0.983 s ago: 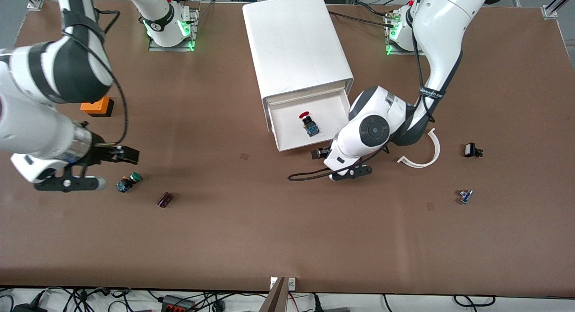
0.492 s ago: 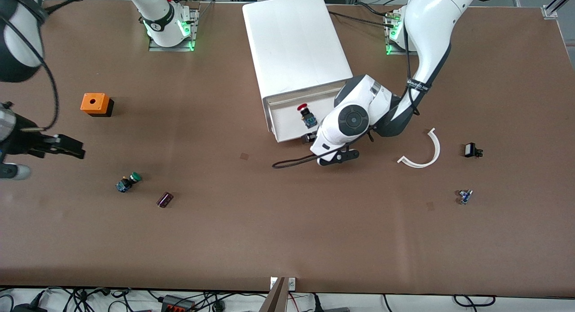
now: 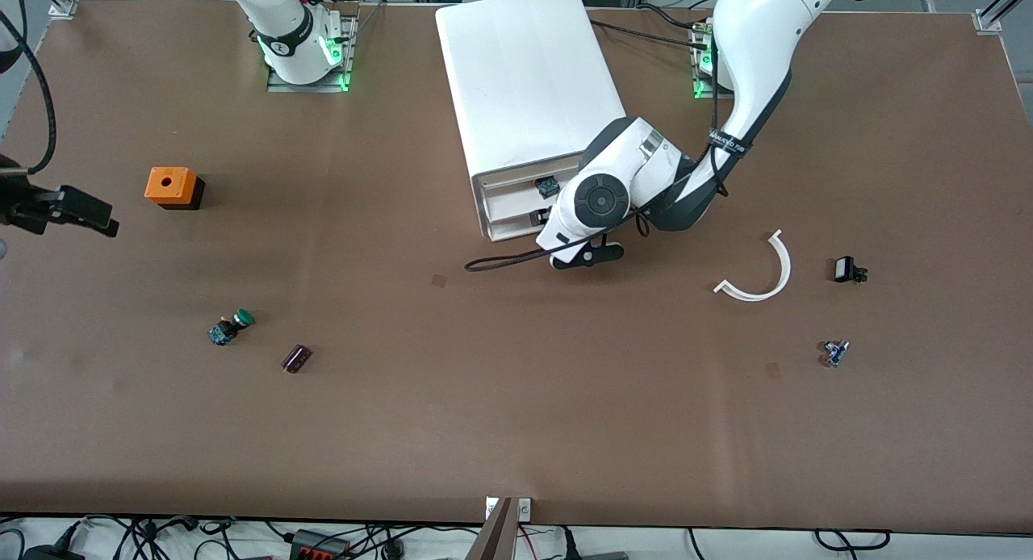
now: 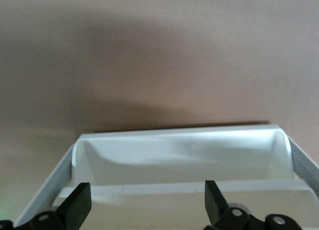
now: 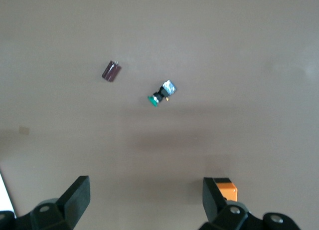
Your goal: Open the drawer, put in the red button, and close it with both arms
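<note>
The white cabinet [image 3: 524, 68] stands at the middle of the table. Its top drawer [image 3: 508, 182] is nearly pushed in, with only a narrow strip open. In that strip the red button shows only its blue base [image 3: 548, 186]; its red cap is hidden under the cabinet top. My left gripper [image 3: 543, 217] is open and empty against the drawer's front. The left wrist view shows the drawer's white tray [image 4: 179, 155] just ahead of the left gripper [image 4: 147, 205]. My right gripper [image 3: 85, 211] is open and empty, up over the table's edge at the right arm's end; the right wrist view shows it [image 5: 146, 200].
An orange box [image 3: 169, 187], a green-capped button [image 3: 230, 326] and a small purple part [image 3: 295, 357] lie toward the right arm's end. A white curved piece [image 3: 726, 287], a small black part [image 3: 847, 269] and a small blue part [image 3: 835, 352] lie toward the left arm's end.
My left gripper has pushed the drawer from wide open to nearly shut, carrying the red button in under the cabinet top. My right arm has drawn back toward its end of the table.
</note>
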### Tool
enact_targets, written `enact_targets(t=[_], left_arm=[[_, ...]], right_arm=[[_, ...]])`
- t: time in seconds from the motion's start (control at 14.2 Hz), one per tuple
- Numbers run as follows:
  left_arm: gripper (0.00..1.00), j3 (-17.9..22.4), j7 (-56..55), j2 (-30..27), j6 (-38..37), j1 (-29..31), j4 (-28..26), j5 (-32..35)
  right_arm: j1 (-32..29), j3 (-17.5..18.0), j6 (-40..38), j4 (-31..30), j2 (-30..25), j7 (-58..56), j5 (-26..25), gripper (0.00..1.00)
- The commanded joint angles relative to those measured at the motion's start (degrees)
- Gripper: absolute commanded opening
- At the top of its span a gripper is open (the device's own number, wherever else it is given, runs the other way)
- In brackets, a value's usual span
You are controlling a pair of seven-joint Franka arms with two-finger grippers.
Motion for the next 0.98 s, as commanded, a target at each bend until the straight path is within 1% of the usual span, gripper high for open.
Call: enact_targets(t=[0.0, 0.28, 0.49, 0.63, 0.91], left_arm=[[1.0, -1.4, -2.7, -1.7, -0.5, 0.1, -1.7, 1.0], [1.0, -1.5, -2.8, -1.6, -0.5, -0.5, -2.4, 1.0], [1.0, -1.5, -3.8, -1.6, -0.5, -1.5, -2.4, 1.0], [1.0, -1.5, -4.3, -1.5, -0.6, -1.6, -2.4, 1.0], [1.0, -1.4, -3.5, -1.6, -0.6, -0.9, -2.1, 1.1]], right_arm=[[-0.7, 0.9, 1.7, -6.4, -4.2, -0.8, 0.1, 1.0], [-0.6, 0.9, 6.4, -14.5, -9.9, -0.8, -0.2, 1.0], [-0.5, 0.9, 8.6, -18.6, -12.5, -0.8, -0.3, 1.0], [-0.6, 0.9, 9.0, -19.7, -12.9, -0.8, -0.3, 1.0], [-0.4, 0.9, 7.7, -19.0, -12.6, -1.2, -0.1, 1.0]])
